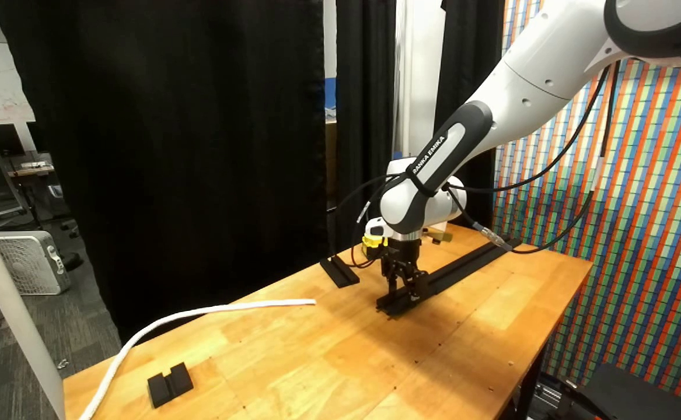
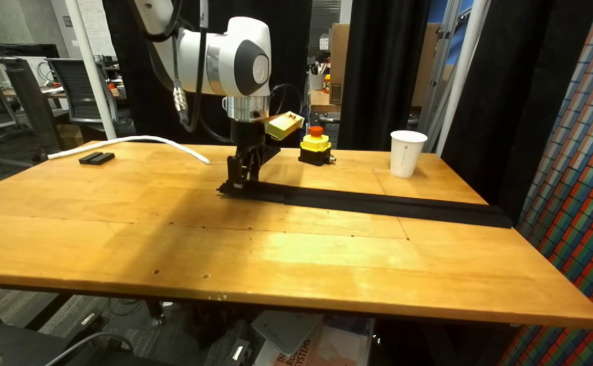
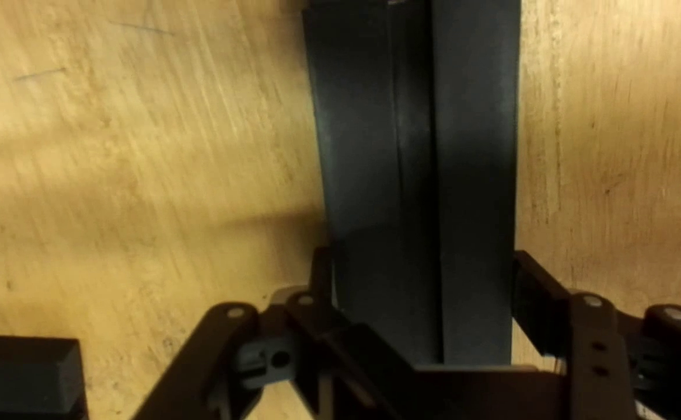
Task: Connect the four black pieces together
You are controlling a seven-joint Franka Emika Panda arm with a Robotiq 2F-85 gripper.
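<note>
A long matte-black strip of flat bars (image 2: 398,204) lies on the table in both exterior views, running away from my gripper (image 2: 246,182). A small step in its edge marks a seam near the gripper. How many bars make up the strip I cannot tell. My gripper is low over the strip's near end, fingers down. In the wrist view, its fingers stand on both sides of the end bar (image 3: 474,175), close against its edges. A thin light sliver shows at the left finger. The bar has a lengthwise groove. The end bar lies flat on the table.
A stubby grooved black piece (image 1: 339,272) lies beside the strip. A small black block (image 1: 170,385) sits near a white cord (image 1: 223,307). A yellow emergency stop (image 2: 316,145) and a white cup (image 2: 407,155) stand at the table's back.
</note>
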